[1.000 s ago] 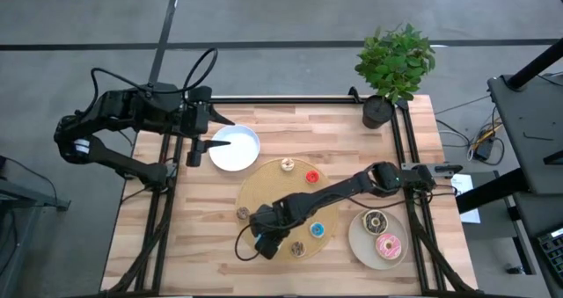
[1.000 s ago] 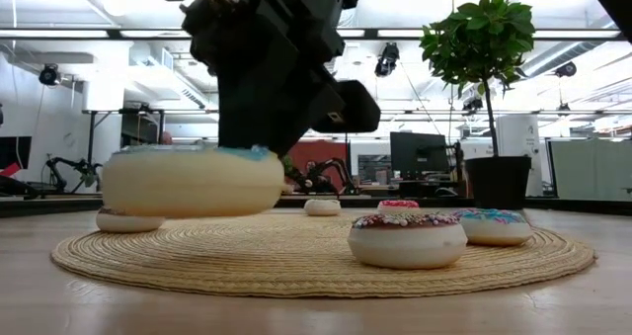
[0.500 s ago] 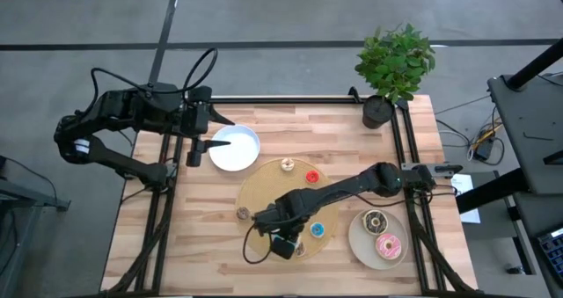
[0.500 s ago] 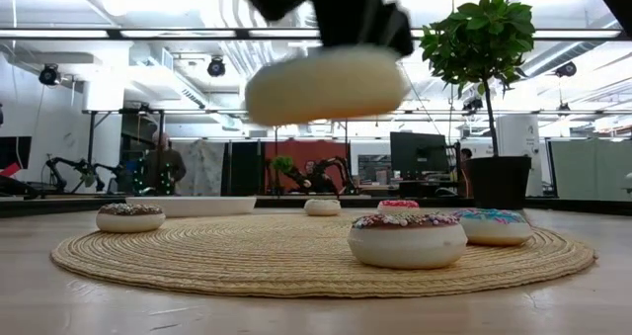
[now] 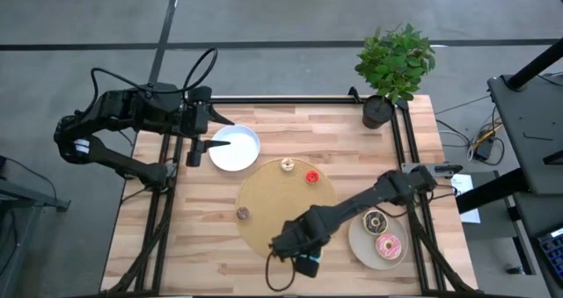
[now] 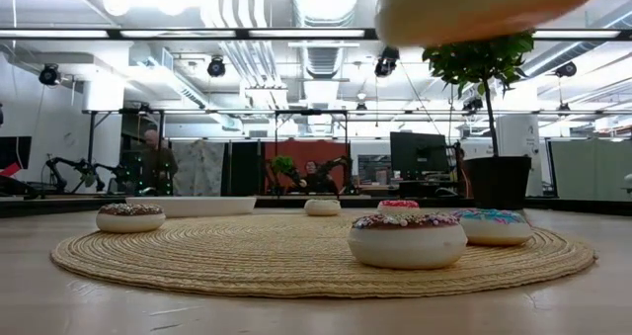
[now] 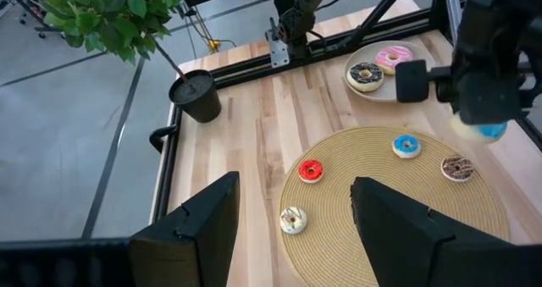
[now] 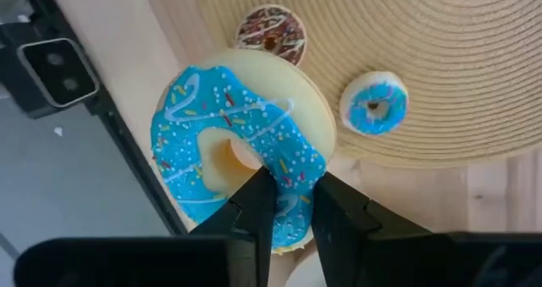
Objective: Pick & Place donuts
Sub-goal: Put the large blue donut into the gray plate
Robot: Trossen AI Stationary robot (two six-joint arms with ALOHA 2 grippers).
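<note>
While the wooden table [image 5: 290, 140] carries the full layout, the round woven mat [image 5: 264, 210] occupies its centre. Left arm waits at the table's far left edge, its gripper [image 5: 204, 131] beside the white plate [image 5: 236, 149], fingers spread apart and holding nothing. Beige plate [image 5: 362, 242] at the near right holds a chocolate donut [image 5: 376, 221] and a pink donut [image 5: 388, 243]. Right gripper [image 8: 285, 209] hangs above the mat's near edge, lifted clear of the surface, fingers closed through the hole and over the rim of the large blue-iced donut [image 8: 237, 151]. On the mat lie a red donut [image 5: 311, 176], a white sprinkled donut [image 5: 287, 164], a small brown donut [image 5: 243, 213], a small blue donut [image 8: 373, 103] and a chocolate sprinkled donut [image 8: 270, 31].
</note>
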